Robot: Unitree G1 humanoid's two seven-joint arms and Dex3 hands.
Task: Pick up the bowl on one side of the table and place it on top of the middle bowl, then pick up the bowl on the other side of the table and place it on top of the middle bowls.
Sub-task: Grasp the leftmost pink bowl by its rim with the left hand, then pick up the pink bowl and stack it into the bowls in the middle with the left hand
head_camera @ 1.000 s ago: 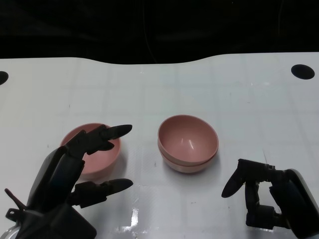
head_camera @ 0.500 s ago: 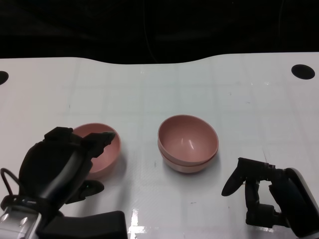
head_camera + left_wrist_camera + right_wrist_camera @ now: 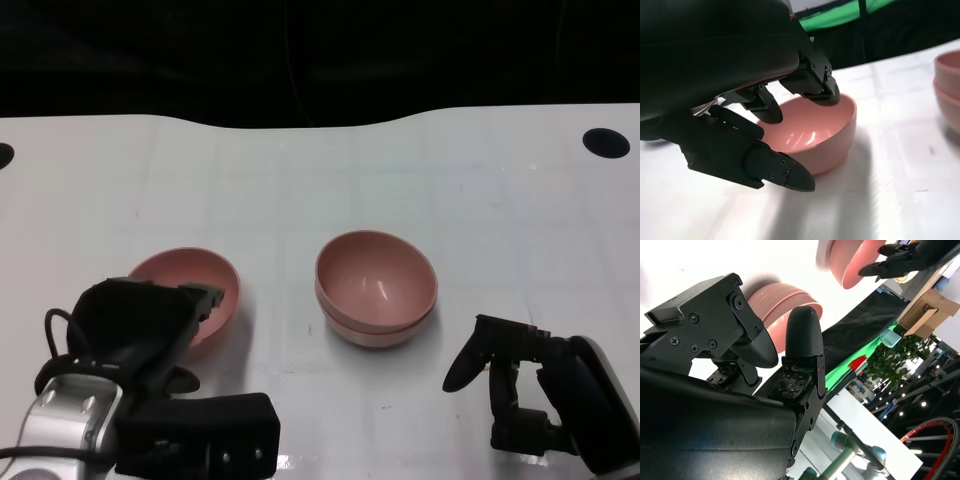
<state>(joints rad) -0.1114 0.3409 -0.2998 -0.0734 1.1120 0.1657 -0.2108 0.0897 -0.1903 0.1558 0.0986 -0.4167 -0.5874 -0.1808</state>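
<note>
Pink single bowl sits at the left, our left hand over its near rim, fingers spread around it, not yet gripping. At the centre we see two stacked bowls, so one placement looks done. Our right hand rests empty, fingers nearly closed.

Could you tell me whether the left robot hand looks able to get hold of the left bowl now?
Probably yes: the left robot hand is already at the left bowl, fingers over its near rim, nothing between.
</note>
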